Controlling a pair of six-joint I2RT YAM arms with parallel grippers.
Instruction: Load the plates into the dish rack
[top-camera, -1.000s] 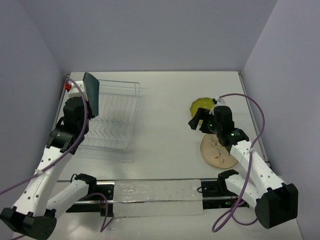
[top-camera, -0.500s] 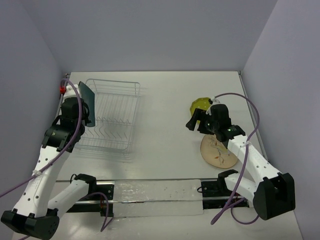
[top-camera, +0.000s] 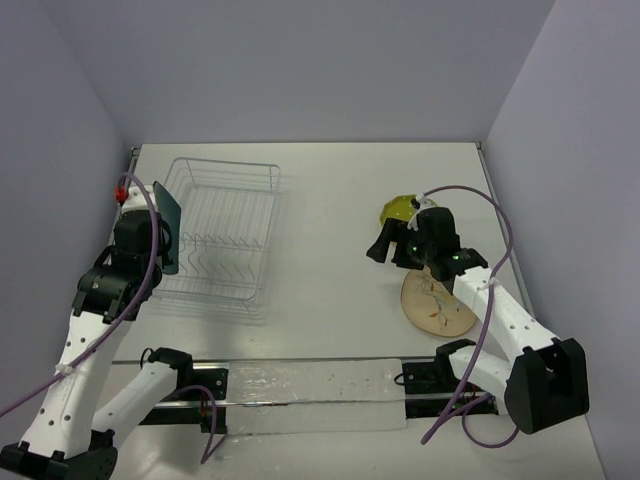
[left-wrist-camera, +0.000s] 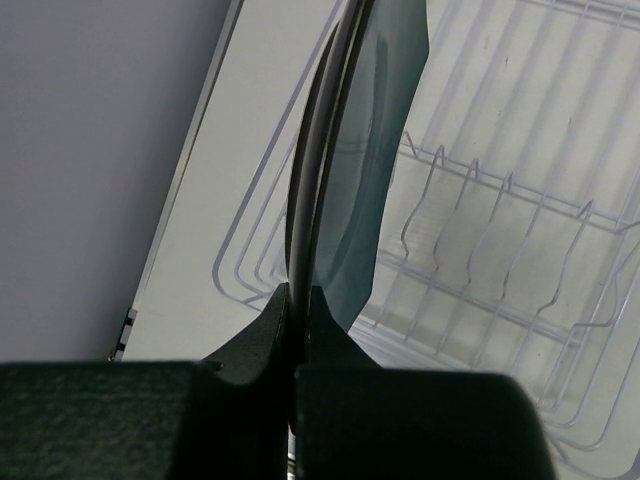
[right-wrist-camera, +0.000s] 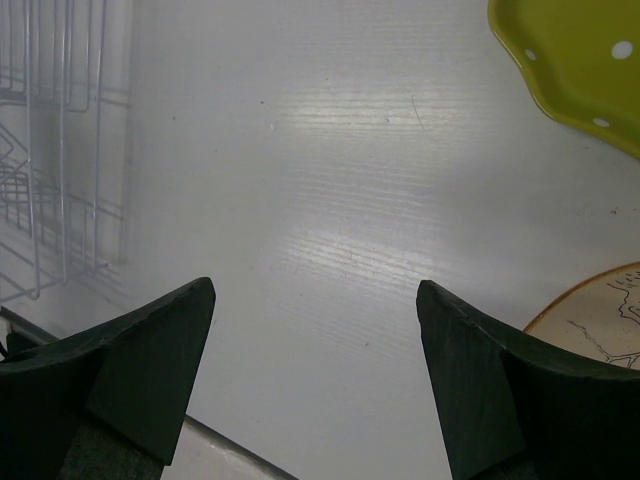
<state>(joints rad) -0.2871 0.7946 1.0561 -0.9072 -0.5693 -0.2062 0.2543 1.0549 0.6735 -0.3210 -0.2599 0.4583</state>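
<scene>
Since the earlier frame, the dark teal plate (top-camera: 168, 218) has come down from above the dish rack's (top-camera: 230, 164) far-left corner to its left rim. It stands on edge, long axis along that side. The left wrist view shows the left gripper (left-wrist-camera: 298, 296) pinched on its edge. The right gripper (top-camera: 384, 246) gapes empty, well right of the rack, beside the yellow-green plate (top-camera: 399, 209).

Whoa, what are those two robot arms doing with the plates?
They are loading plates into a dish rack. The left hand is pinching a dark teal plate on its edge, upright at the rack's left side; whether it sits between the tines is unclear. The right hand is open and holds nothing, above the table next to a yellow-green dotted plate and a cream flowered plate, both lying flat.
</scene>
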